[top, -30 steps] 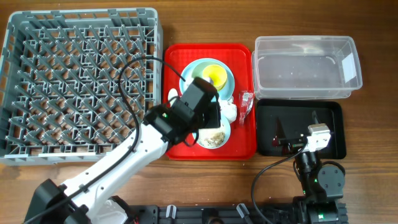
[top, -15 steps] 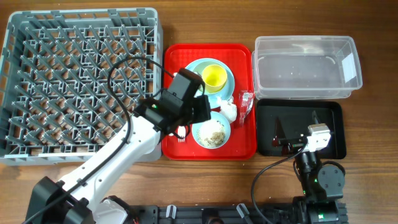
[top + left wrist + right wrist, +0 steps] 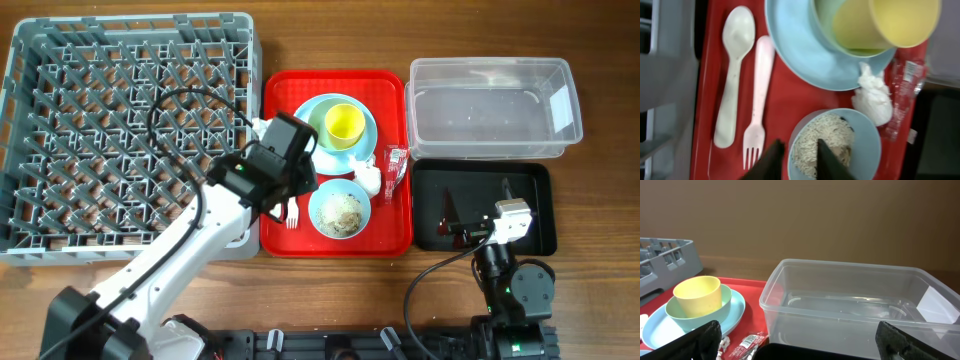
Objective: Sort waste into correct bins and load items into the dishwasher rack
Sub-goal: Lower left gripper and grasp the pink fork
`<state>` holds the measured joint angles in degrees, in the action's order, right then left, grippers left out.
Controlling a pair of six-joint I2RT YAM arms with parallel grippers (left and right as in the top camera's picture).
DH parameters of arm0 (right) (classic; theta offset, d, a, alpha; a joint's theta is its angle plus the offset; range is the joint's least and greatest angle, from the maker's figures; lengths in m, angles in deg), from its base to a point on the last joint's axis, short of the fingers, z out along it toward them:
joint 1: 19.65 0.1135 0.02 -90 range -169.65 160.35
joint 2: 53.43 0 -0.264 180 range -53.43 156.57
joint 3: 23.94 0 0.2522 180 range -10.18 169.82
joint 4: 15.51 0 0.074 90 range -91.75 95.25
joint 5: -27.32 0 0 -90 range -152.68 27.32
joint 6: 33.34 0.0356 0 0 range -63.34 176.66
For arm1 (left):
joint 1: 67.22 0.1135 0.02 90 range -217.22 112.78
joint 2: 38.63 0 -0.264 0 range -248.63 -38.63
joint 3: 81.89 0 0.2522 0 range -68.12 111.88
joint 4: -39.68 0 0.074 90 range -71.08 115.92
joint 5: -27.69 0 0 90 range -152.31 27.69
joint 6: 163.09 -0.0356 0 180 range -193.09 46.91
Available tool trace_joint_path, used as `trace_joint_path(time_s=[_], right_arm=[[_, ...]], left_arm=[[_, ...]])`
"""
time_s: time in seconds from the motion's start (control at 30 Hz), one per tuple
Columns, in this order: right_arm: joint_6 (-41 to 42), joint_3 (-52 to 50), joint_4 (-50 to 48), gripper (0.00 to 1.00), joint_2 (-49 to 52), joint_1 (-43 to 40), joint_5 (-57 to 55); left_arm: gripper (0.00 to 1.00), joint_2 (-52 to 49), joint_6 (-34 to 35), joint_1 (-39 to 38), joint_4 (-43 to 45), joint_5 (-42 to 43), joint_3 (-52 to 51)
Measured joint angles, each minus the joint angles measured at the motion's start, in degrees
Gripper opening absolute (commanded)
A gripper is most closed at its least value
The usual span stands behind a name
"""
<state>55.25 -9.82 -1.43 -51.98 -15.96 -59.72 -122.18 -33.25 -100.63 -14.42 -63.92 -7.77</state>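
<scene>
the left gripper (image 3: 797, 161) is seen narrowly parted and empty, between the white fork (image 3: 758, 107) and the rice bowl (image 3: 867, 145) (cut off below) on the red tray (image 3: 790, 97). overhead, the spoon (image 3: 732, 75) is hidden by the left arm (image 3: 190, 250). the right gripper (image 3: 797, 345) is spread wide.

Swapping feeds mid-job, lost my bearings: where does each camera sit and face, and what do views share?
Overhead: above the table, looking down on grey pegged plastic rack, flat red tray, left arm, right arm.
Left wrist: over the red tray, facing down at the white plastic spoon and fork; its dark fingertips at bottom.
Right wrist: low, facing level across the clear plastic tub; its fingers at bottom corners.
Shared: the round yellow cup appears in all three.
</scene>
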Motion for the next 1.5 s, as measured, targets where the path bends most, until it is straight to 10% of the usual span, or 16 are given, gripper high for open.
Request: trace_joint_path(time_s=[0.63, 1.5], right_arm=[[0.0, 0.0, 0.0, 1.0, 0.0, 0.0, 0.02], [0.0, 0.0, 0.0, 1.0, 0.0, 0.0, 0.02]], left_arm=[[0.11, -12.48, -1.11, -4.07, -0.5, -12.76, 0.0], [0.27, -17.88, -10.36, -5.6, 6.23, -16.0, -0.04]])
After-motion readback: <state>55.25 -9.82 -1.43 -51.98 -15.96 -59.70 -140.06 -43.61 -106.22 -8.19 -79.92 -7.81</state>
